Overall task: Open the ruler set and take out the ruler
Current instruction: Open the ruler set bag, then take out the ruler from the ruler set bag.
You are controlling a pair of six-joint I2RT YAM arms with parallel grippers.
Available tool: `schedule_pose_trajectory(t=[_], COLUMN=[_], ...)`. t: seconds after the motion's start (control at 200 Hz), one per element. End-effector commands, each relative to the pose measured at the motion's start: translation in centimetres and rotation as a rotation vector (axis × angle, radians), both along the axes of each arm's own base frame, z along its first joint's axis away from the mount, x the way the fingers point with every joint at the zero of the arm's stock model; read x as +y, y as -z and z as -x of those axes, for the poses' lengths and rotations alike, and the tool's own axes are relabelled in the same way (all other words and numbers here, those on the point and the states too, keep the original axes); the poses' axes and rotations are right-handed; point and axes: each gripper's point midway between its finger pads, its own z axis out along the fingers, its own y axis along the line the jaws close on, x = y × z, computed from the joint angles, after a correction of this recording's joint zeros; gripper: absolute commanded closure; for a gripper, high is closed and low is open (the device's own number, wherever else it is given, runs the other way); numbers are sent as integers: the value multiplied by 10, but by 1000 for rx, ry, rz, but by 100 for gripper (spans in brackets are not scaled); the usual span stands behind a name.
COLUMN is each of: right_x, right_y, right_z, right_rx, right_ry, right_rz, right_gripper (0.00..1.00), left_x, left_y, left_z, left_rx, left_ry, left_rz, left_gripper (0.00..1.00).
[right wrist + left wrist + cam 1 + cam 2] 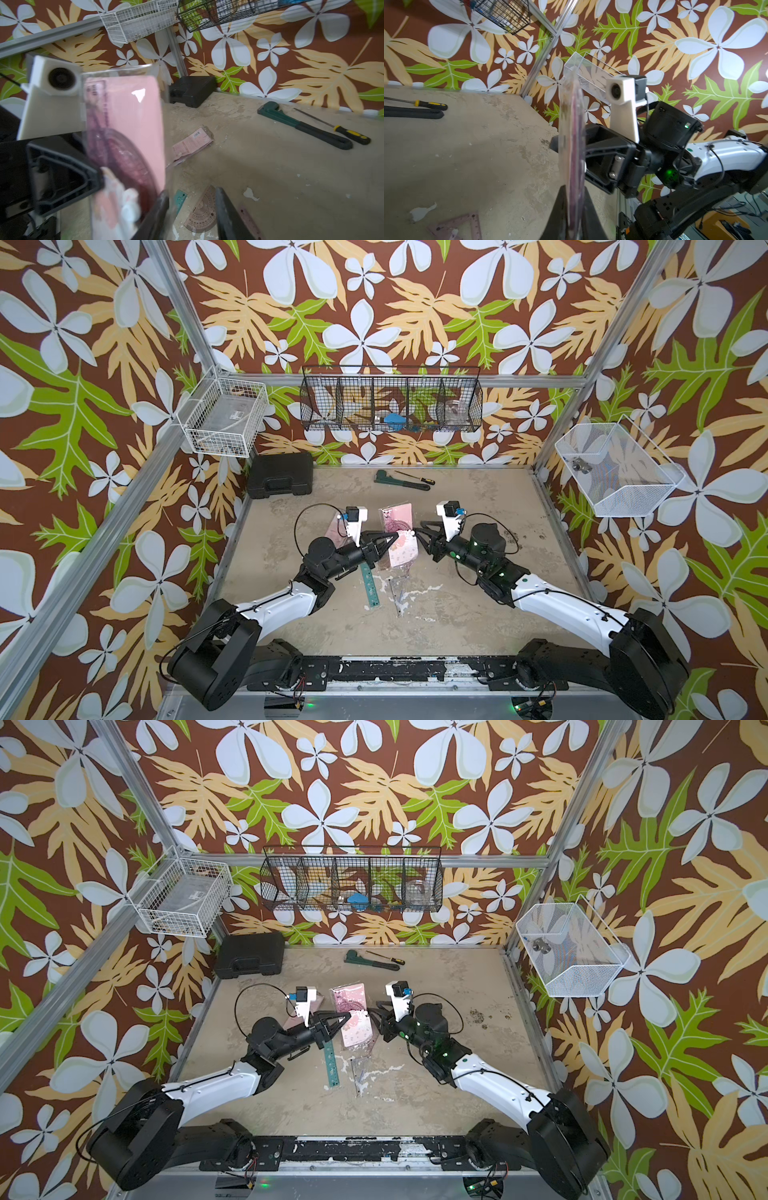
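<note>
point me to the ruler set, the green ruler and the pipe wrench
ruler set (395, 516), in a top view, its upper pink part
green ruler (371, 587), in a top view, middle of its length
pipe wrench (401, 482), in a top view, on its shaft

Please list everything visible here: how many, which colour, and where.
table: 1, beige, cell floor
ruler set: 1, pink, held up mid-table
green ruler: 1, green, flat mid-table
protractor: 1, pinkish, beside green ruler
pinkish ruler: 1, pinkish, beside protractor
set square: 1, pinkish, flat on table
pink packet: 1, pink, flat on table
case: 1, black, far left corner
pipe wrench: 1, green-black, far edge
screwdriver: 1, yellow-black handle, beside wrench
grid basket: 1, white, left wall
divided basket: 1, black, back wall
mesh basket: 1, white, right wall
left gripper: 1, black, shut on ruler set
right gripper: 1, black, open beside ruler set
</note>
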Motion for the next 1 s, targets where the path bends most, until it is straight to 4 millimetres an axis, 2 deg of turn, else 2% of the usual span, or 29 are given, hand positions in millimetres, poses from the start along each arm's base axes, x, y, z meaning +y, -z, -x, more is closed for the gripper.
schedule_pose_trajectory(t=[0.0, 0.185, 0.33, 0.375, 0.43, 0.5, 0.586, 0.736, 0.996], right_x=[2, 6, 10, 11, 14, 18, 18, 18, -2], right_y=[2, -3, -10, -13, -15, -13, -9, -13, -21], right_z=[2, 8, 18, 22, 27, 30, 29, 27, 17], right_rx=[-5, -18, -47, -56, -58, -48, -35, -35, -11], right_ry=[-17, -54, -112, -136, -165, -191, -189, -186, -125], right_rz=[14, 4, -20, -30, -43, -45, -40, -54, -85], right_gripper=[66, 74, 76, 73, 66, 66, 73, 87, 98], left_x=[-3, -2, -3, -3, -3, -3, -4, -3, 0], left_y=[-14, -15, -15, -14, -15, -16, -16, -16, -8], left_z=[8, 9, 9, 9, 9, 10, 10, 11, 7], left_rx=[-63, -65, -64, -63, -66, -67, -69, -75, -60], left_ry=[43, 46, 47, 48, 51, 54, 57, 56, 25], left_rz=[27, 29, 28, 28, 30, 34, 35, 33, 23], left_gripper=[100, 100, 100, 100, 100, 100, 100, 100, 100])
